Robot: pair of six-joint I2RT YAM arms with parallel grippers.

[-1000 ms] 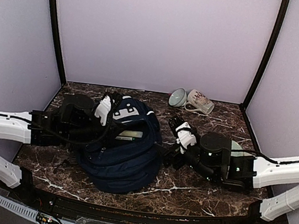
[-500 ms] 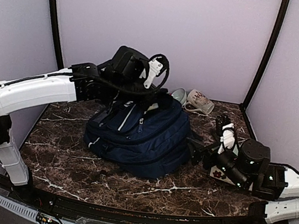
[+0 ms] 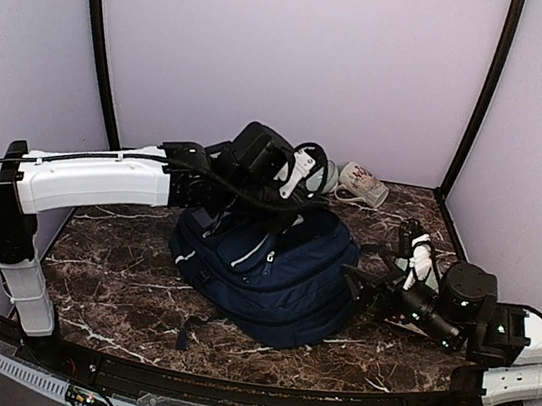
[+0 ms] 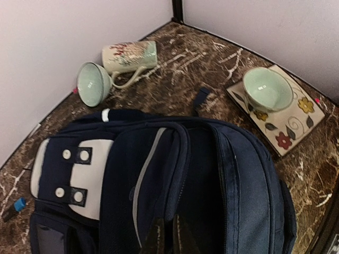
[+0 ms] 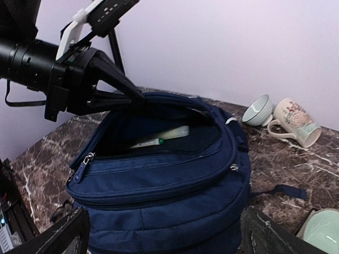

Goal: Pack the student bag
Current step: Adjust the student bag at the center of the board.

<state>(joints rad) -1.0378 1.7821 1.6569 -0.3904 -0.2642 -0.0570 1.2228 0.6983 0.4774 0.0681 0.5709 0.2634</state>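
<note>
One pinch: left gripper (image 5: 131, 97) clamped on student bag (image 3: 272, 264) opening edge | right gripper (image 5: 168, 235) spread wide, empty

The student bag (image 3: 275, 279), a navy backpack with 1 white patch, lies slumped with its main zip open. The left gripper (image 5: 139, 98) pinches its upper mouth edge and lifts it.

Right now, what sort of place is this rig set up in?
Probably a lab test booth, not a real room: plain lilac walls and black corner posts box in a dark marbled table holding loose props: a student bag, a mug, a bowl.
</note>
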